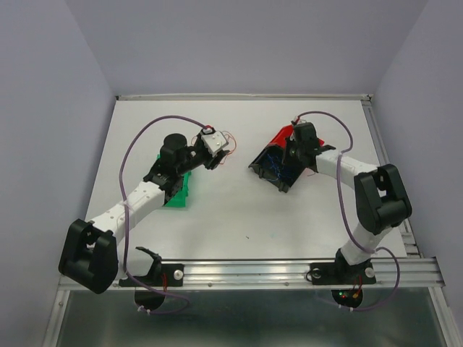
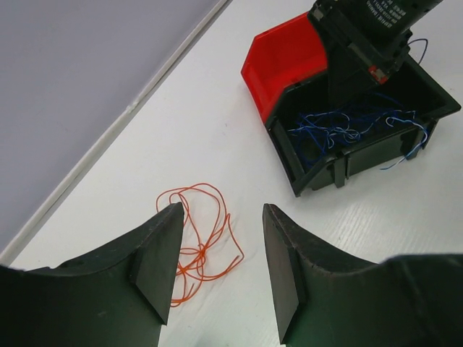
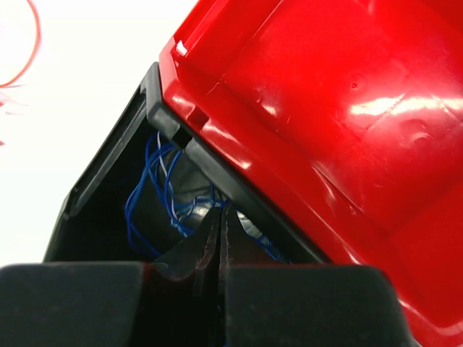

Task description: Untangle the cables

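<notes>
Left fingers (image 2: 155,264) part open high above red cable (image 2: 197,254) — right fingers (image 3: 192,253) pinched together.

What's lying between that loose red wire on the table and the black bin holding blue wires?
Nothing. In the left wrist view, only bare white table separates the red wire from the black bin.

We're in a robot lab cell: plain lavender walls (image 1: 253,43) box in the white table (image 1: 239,217), aluminium rail (image 1: 246,272) along its near edge.
</notes>
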{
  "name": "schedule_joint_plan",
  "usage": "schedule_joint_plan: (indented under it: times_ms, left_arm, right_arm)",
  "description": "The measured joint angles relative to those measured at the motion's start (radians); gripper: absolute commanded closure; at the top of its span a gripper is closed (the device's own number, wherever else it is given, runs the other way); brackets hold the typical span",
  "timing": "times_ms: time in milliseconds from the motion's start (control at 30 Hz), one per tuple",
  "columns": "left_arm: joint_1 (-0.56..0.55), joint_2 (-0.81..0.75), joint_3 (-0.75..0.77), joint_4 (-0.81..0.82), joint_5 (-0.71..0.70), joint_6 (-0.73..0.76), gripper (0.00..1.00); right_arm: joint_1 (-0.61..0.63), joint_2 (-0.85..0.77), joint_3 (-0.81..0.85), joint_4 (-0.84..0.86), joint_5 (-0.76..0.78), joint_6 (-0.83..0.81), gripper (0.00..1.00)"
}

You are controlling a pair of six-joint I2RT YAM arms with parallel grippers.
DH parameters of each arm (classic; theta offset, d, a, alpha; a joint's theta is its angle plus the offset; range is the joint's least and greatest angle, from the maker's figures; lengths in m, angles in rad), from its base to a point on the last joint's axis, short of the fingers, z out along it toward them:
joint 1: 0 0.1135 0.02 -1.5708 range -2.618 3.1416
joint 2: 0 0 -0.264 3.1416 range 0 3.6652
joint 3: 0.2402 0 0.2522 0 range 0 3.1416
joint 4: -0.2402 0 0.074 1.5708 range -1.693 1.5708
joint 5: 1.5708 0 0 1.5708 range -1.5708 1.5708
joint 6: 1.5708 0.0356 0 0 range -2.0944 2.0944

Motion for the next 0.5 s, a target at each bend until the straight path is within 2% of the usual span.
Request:
schedule_joint_plan:
  times_ms: [200,367,500]
  left_arm:
    - [0.0,0.0,0.0,0.003,-0.002,0.0,0.42]
    - [0.0,0.0,0.0,0.006,-0.003,0.0,0.42]
    - [0.0,0.0,0.0,0.006,-0.004,0.0,0.41]
  right_arm:
    - [0.055,0.133,0.11,-0.045,0.094,-0.019,0.99]
    - [0.116,0.168,0.164,-0.105,0.187,-0.047,1.0]
    - [0.146,0.177,0.182,-0.135,0.235,-0.067,0.95]
